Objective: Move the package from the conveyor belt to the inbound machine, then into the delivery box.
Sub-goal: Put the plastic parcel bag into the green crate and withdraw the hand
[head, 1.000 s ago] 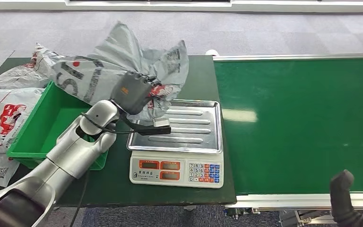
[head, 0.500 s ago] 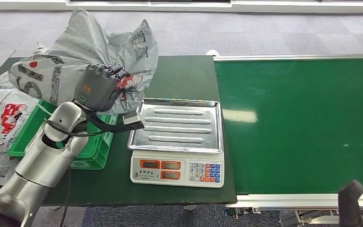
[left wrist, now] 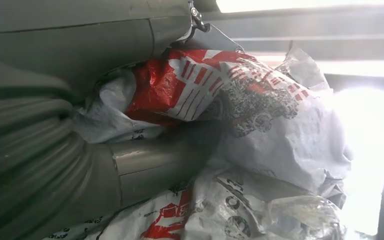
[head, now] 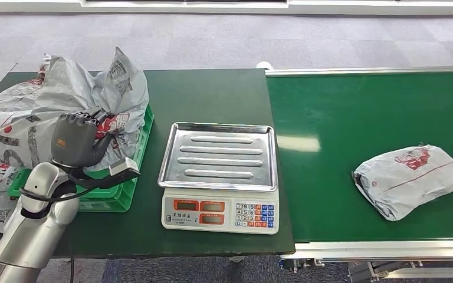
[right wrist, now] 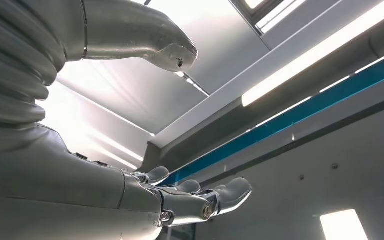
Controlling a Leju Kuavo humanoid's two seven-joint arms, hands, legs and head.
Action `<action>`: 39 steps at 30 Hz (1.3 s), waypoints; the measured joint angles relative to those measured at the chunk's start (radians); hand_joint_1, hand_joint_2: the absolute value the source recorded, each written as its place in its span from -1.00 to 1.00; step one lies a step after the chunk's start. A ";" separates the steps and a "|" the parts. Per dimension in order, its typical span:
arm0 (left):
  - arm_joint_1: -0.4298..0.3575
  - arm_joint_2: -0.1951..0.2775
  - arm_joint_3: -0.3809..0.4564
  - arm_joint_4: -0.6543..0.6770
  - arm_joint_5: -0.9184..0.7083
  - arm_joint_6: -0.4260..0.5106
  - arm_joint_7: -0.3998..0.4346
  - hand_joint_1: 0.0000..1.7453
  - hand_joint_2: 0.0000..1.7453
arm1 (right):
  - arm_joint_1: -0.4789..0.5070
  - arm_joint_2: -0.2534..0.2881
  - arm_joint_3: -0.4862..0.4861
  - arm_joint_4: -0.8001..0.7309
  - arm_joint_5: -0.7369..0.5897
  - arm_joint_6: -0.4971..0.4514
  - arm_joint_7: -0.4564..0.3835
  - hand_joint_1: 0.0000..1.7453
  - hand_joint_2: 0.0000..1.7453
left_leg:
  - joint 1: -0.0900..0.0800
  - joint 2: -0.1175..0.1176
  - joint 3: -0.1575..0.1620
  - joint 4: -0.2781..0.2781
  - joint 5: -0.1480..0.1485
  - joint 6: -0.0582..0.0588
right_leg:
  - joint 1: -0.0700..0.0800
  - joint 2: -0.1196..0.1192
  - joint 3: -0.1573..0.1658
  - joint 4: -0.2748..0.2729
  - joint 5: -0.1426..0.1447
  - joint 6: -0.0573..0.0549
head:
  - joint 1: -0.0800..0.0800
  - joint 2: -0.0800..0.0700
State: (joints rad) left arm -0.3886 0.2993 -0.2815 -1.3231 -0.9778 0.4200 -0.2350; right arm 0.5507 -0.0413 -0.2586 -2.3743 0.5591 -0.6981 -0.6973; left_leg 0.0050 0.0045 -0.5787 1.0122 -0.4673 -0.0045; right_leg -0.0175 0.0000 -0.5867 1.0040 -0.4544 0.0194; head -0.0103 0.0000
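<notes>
The left robot hand (head: 75, 139) was closed around a crumpled grey package (head: 103, 97), red-printed plastic being pinched between thumb and fingers (left wrist: 145, 165) in the left wrist view. The package was held over the green delivery box (head: 115, 191) at the left of the dark desk (head: 212, 88), partly inside it. More grey bags (head: 0, 147) were piled at the desk's left edge. Right of the box, a scale with a bare steel tray (head: 219, 154) was set near the front edge. A second grey package (head: 412, 178) was seen lying on the green conveyor belt (head: 360, 106), far right. The right robot hand (right wrist: 180, 195) was shown spread and holding nothing, palm upturned toward ceiling lights.
</notes>
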 joint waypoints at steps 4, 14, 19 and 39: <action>0.064 -0.007 0.017 0.013 -0.047 0.016 -0.001 1.00 1.00 | 0.009 -0.008 -0.013 -0.002 -0.032 0.000 0.000 -1.00 1.00 | 0.000 0.001 0.000 0.000 0.000 0.000 | 0.000 0.000 0.000 0.000 0.000 0.000 | 0.000 0.000; 0.131 -0.012 0.041 0.120 -0.053 -0.044 -0.030 -1.00 -1.00 | 0.096 -0.053 -0.141 -0.060 -0.146 0.004 0.000 -1.00 1.00 | 0.000 0.001 0.000 0.000 -0.002 0.000 | 0.000 0.000 0.000 0.000 0.000 0.000 | 0.000 0.000; 0.199 -0.039 0.035 0.126 -0.199 0.033 0.089 -1.00 -1.00 | 0.073 -0.037 -0.094 -0.055 0.014 0.004 -0.001 -1.00 1.00 | 0.000 0.001 0.001 0.000 -0.002 0.000 | 0.000 0.001 0.001 0.000 -0.001 0.000 | 0.000 0.000; 0.418 -0.176 0.239 -0.286 0.492 0.277 -0.271 -1.00 -1.00 | 0.064 0.035 -0.043 -0.039 0.136 0.003 -0.001 -1.00 1.00 | 0.001 0.001 0.001 0.000 -0.004 0.000 | 0.001 0.000 0.002 0.000 -0.004 0.000 | 0.000 0.000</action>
State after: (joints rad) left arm 0.0294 0.1231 -0.0426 -1.6096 -0.4860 0.6965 -0.5060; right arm 0.6147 -0.0061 -0.3017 -2.4129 0.6953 -0.6950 -0.6981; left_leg 0.0057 0.0054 -0.5781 1.0124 -0.4711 -0.0044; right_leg -0.0168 -0.0003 -0.5846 1.0038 -0.4579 0.0197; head -0.0102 0.0000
